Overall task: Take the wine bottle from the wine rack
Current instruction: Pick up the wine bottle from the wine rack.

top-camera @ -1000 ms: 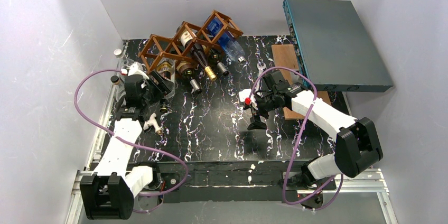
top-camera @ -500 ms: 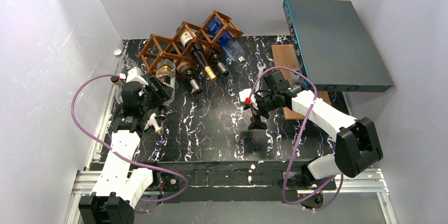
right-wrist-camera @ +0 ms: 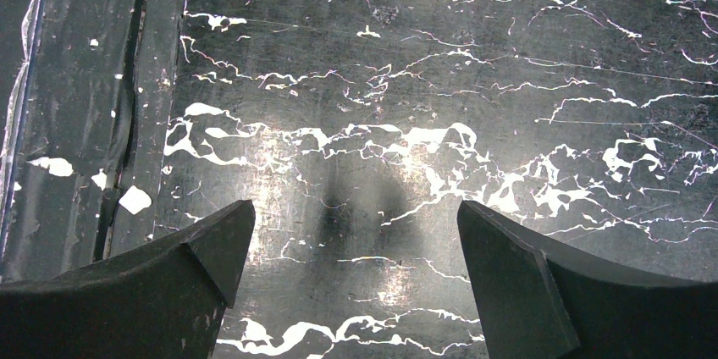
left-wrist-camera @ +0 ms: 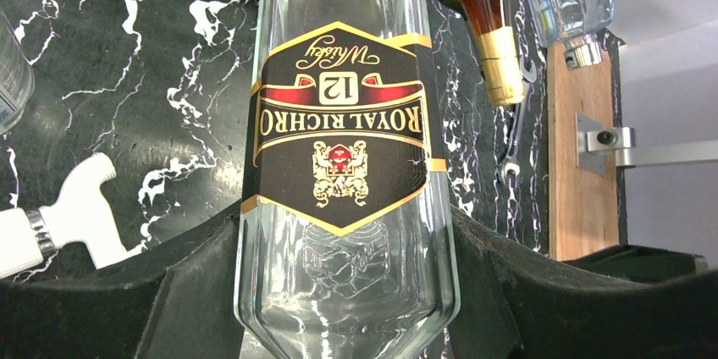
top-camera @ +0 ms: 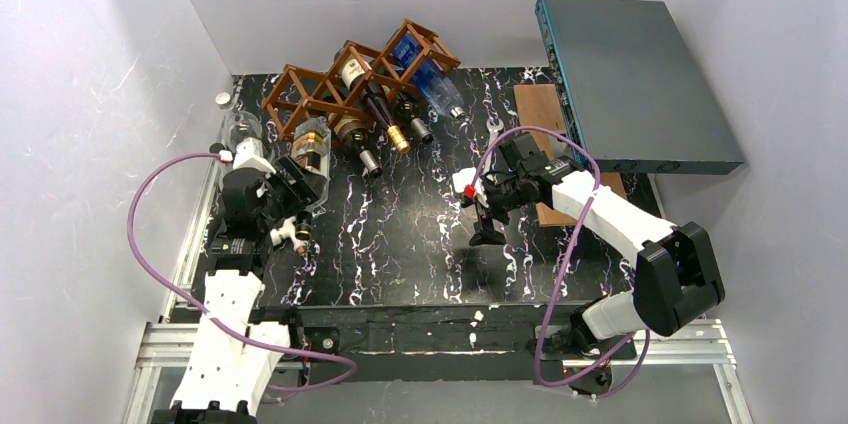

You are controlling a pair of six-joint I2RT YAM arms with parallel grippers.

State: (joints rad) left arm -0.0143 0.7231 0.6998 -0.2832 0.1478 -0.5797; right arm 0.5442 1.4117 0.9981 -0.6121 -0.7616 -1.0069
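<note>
The reddish-brown lattice wine rack (top-camera: pixel 345 72) stands at the back left and holds several bottles. A clear bottle with a black and gold "Whisky 12" label (top-camera: pixel 312 149) lies neck toward me, its base at the rack's lower left cell. My left gripper (top-camera: pixel 288 194) is shut on it near the shoulder. In the left wrist view the bottle (left-wrist-camera: pixel 343 139) fills the middle, with the black fingers (left-wrist-camera: pixel 190 287) pressed against both sides around my left gripper (left-wrist-camera: pixel 347 291). My right gripper (top-camera: pixel 487 229) points down over the table's middle, open and empty; in its own view (right-wrist-camera: pixel 356 283) there is only bare table.
A dark bottle with a gold cap (top-camera: pixel 382 112) and a blue bottle (top-camera: pixel 425 69) stick out of the rack. A flat wooden board (top-camera: pixel 545 139) and a grey box (top-camera: pixel 640 79) are at the right. A clear glass (top-camera: pixel 240 126) and a white piece (top-camera: pixel 290 234) sit near my left arm.
My left arm has drawn back toward the near edge with the clear bottle in its grip, sliding it a little out from the rack. The right arm has not moved.
</note>
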